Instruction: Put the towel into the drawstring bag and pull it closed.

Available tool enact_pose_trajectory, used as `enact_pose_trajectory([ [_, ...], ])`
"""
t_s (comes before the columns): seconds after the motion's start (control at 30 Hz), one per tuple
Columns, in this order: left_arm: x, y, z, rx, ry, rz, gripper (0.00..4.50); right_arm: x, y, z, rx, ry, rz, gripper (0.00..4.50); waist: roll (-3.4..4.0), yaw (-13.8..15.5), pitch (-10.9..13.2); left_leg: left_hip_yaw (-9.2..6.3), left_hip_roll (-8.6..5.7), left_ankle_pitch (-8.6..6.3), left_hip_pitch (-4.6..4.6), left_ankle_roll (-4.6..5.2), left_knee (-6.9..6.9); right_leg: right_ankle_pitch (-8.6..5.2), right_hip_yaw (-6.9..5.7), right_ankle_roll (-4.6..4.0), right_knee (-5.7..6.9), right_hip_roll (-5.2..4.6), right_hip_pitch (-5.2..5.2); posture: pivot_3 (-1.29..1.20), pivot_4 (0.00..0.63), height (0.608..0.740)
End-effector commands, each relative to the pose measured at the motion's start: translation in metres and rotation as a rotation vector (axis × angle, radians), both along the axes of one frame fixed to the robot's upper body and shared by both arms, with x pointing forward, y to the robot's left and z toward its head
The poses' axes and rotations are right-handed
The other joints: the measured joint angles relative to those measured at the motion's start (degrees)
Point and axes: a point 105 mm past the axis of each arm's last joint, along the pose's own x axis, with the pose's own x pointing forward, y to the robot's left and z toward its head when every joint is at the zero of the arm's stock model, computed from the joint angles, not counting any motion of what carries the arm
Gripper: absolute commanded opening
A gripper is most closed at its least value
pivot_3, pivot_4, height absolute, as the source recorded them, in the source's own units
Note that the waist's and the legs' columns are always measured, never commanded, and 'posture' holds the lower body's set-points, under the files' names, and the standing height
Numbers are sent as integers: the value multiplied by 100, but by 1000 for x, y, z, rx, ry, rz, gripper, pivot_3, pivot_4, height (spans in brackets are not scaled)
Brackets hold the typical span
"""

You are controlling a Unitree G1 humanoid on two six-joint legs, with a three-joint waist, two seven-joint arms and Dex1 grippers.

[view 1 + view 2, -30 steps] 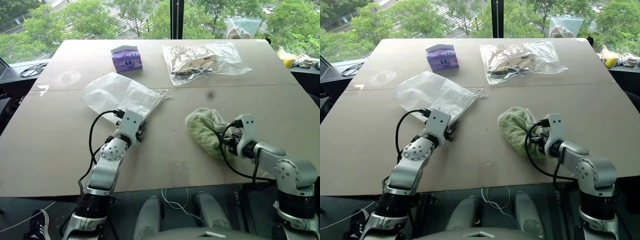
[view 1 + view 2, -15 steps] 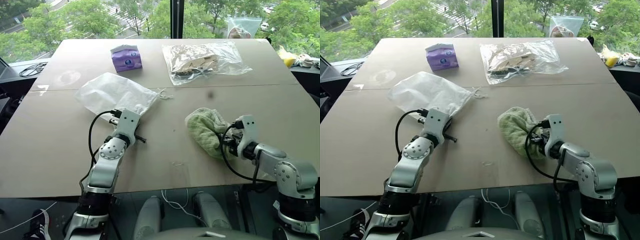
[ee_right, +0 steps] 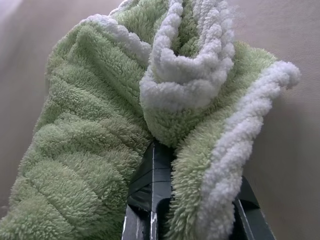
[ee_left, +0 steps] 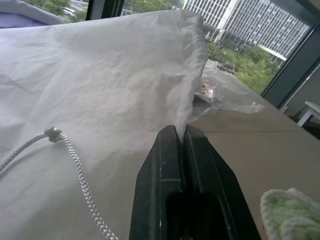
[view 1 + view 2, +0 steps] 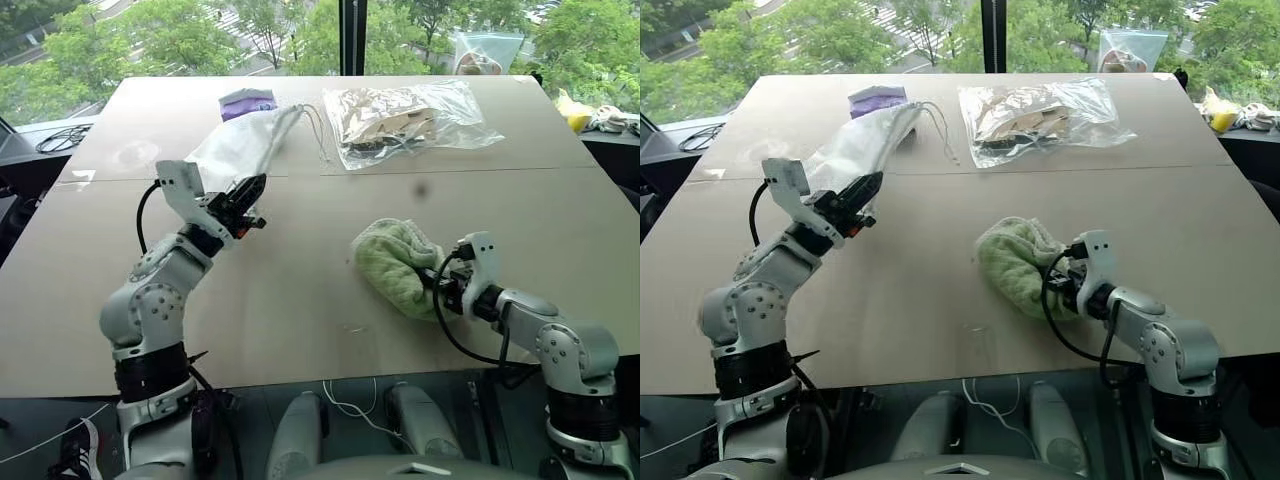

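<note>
Your left hand (image 5: 250, 188) has just closed on the drawstring bag (image 5: 240, 145) and lifted it: a second ago its fingers stood apart over the pouch lying flat on the tabletop (image 5: 300, 300), and now they are pressed together on a fold of the thin white fabric, as the left wrist view makes plain. The bag hangs raised off the surface, stretched up and away toward the purple tissue pack (image 5: 246, 100), with its white cords (image 5: 315, 125) trailing from the far end near the clear plastic bag (image 5: 405, 118). That suggests you hold it by the near end of the mouth's rim, but the opening probably still needs spreading before anything can go in. Your right hand (image 5: 445, 290) is clamped on the edge of the light green towel (image 5: 390, 262), which lies bunched on the tabletop, well apart from the bag; it has barely shifted, only slightly toward the middle. With both things now gripped, the next move looks like laying the bag back down and letting go of it, and nothing is inside the bag yet.
</note>
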Motion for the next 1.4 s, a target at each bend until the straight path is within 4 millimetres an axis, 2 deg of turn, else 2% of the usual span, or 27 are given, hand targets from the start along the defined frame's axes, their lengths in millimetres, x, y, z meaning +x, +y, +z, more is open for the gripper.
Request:
enact_pose_trajectory([
  [0.03, -7, -6, 5, -110, 58, -104, 36, -3, 6, -6, 11, 15, 19, 0, 0, -2, 0, 0, 0, 0, 1, 0, 0, 0, 0, 0, 0, 1, 0, 0, 150, 740],
  [0.2, -17, -17, -13, -218, 209, -235, 36, -4, 5, -7, 13, 10, 2, 0, 0, -1, 0, -3, 2, 0, 2, 0, 1, 0, 0, -1, 1, 6, 0, 0, 150, 740],
  [0.37, -15, -11, -52, -262, 411, -207, 36, -5, 5, -9, 15, 7, -8, 0, 0, 1, 0, -3, 3, 0, 5, 0, 0, 1, 1, -4, 1, 8, 0, 0, 150, 740],
  [0.47, -9, -7, -69, -284, 483, -162, 36, -5, 6, -9, 15, 6, -10, 0, 0, 7, 0, -5, 3, 0, 4, 0, 0, 2, 1, -6, 1, 9, 0, 0, 150, 740],
  [0.6, -5, -9, -78, -315, 524, -158, 36, -5, 7, -9, 16, 4, -9, 0, 0, 0, 0, -3, 4, 0, 4, -1, 0, 3, 2, -7, 0, 8, 0, 0, 150, 740],
  [0.83, -8, -12, -82, -384, 550, -175, 36, -5, 5, -10, 9, 2, -15, 0, 0, 4, 0, -1, 7, 0, 5, -1, -1, 6, 2, -13, 0, 10, -1, 0, 150, 740],
  [0.93, -8, -8, -88, -417, 575, -145, 881, -6, 5, -11, 8, 3, -16, 0, 0, 5, 0, 0, 7, 0, 5, -1, -1, 6, 3, -13, 0, 10, -1, 0, 150, 740],
  [1.03, -8, -5, -97, -414, 613, -115, 2097, -6, 4, -11, 7, 5, -16, 0, -1, 4, -1, -1, 7, 0, 5, -1, -1, 6, 3, -13, 0, 10, -1, 0, 150, 740],
  [1.23, -14, -7, -108, -348, 656, -110, 2097, -7, 4, -11, 5, 7, -17, 0, 1, 2, -2, 0, 7, 0, 8, -1, -2, 6, 4, -13, 0, 11, -1, 0, 150, 740],
  [1.33, -21, -18, -104, 25, 534, -166, 2097, -7, 2, -11, 3, 8, -20, 0, 5, -1, -7, 0, 8, 0, 11, -2, -9, 6, 4, -14, -2, 11, -1, 0, 150, 740],
  [1.4, -23, -28, -96, 79, 460, -219, 2097, -8, 1, -11, 2, 9, -21, 0, 22, 7, -16, 4, 7, 0, 14, -4, -22, 6, 9, -16, -10, 10, -1, 0, 150, 740],
])
